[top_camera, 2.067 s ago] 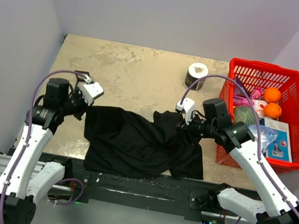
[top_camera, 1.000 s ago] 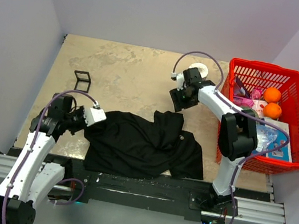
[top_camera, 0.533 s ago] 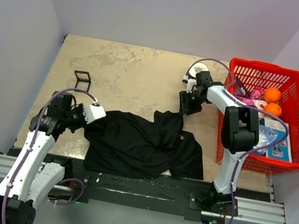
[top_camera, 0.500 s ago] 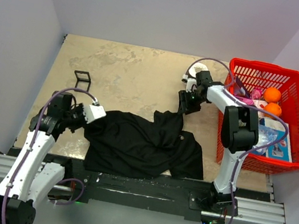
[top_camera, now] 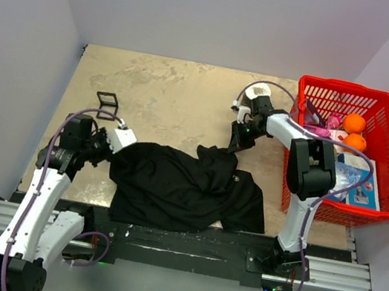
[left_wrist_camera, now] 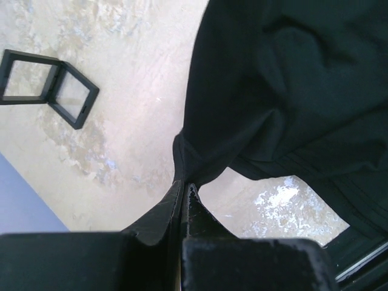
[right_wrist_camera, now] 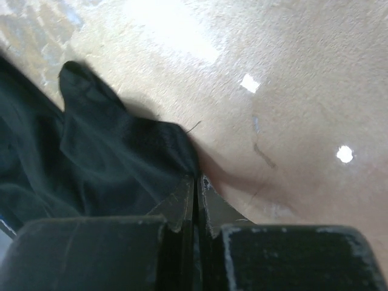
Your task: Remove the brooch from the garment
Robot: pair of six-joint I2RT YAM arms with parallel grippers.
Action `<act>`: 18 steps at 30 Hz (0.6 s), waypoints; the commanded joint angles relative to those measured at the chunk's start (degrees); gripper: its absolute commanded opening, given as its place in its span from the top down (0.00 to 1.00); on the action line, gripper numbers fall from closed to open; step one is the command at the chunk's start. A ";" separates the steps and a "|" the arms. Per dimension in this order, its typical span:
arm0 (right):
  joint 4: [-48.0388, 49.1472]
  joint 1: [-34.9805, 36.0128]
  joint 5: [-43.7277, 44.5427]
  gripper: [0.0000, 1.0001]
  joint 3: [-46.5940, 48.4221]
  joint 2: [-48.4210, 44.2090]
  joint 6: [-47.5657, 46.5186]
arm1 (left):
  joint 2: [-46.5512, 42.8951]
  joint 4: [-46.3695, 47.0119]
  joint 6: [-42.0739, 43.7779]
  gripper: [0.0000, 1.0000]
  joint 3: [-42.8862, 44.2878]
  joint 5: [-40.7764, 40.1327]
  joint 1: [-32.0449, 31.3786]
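The garment [top_camera: 180,184] is a black T-shirt lying crumpled near the table's front edge, with a tiny pale label [top_camera: 236,178] on its right half. My left gripper [top_camera: 114,145] is shut on the shirt's left edge; in the left wrist view its jaws [left_wrist_camera: 185,185] pinch a fold of the black cloth [left_wrist_camera: 291,91]. My right gripper [top_camera: 234,145] is shut on the shirt's upper corner; in the right wrist view the jaws [right_wrist_camera: 197,179] meet on the edge of the cloth [right_wrist_camera: 91,157]. The brooch does not show in any view.
A black square open frame [top_camera: 107,104] stands on the table at the left, also in the left wrist view [left_wrist_camera: 48,88]. A red basket [top_camera: 379,186] with oranges and packets sits at the right. A white roll [top_camera: 258,93] stands behind the right arm.
My right gripper has come down onto the shirt's upper corner and shut on it. The left gripper, still shut on the left edge, has shifted slightly down.
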 commanded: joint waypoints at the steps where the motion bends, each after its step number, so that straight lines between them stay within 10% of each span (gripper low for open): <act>1: -1.00 -0.02 0.48 1.00 5.73 -8.60 -3.49 | 0.59 5.65 -4.19 1.00 6.89 -2.34 0.04; 18: 13.51 0.07 9.36 1.00 12.51 -55.78 -14.22 | 7.89 10.15 -21.42 1.00 54.18 -5.16 0.48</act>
